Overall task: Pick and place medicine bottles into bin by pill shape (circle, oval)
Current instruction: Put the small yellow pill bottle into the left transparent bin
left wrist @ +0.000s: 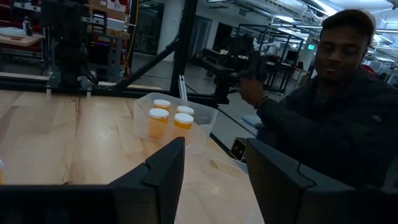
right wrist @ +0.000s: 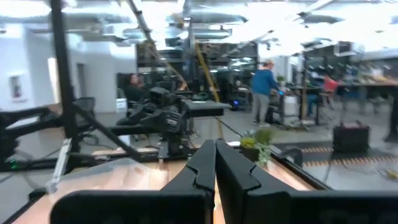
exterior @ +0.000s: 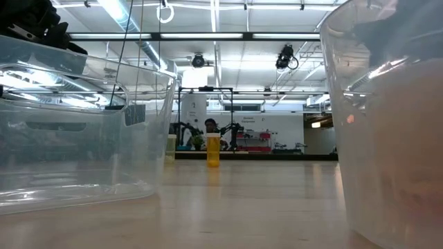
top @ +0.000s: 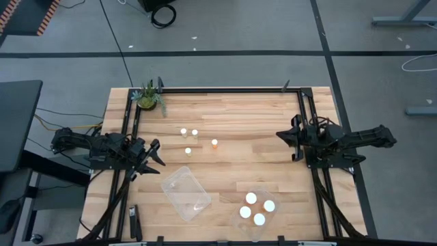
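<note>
The left pincer (top: pixel 156 154) is seen at the left edge of the table (top: pixel 273 123), raised off the wood, its two fingers (left wrist: pixel 163 171) held apart with nothing between them. Just beyond it, near the front edge, an empty clear tub (top: pixel 186 193) is set at an angle. A green potted plant (top: pixel 149 96) is placed at the far left corner. Four narrower medicine bottles (top: pixel 194 133) are found standing near the middle of the table, three white-capped ones close together and one with an orange look (top: pixel 214 143) a little to their right. A second clear tub (top: pixel 258 209) near the front edge is filled with four wider bottles (top: pixel 251 198), caps up. The right pincer (top: pixel 282 134) is held at the right side of the table, its fingers pressed together and gripping nothing.
</note>
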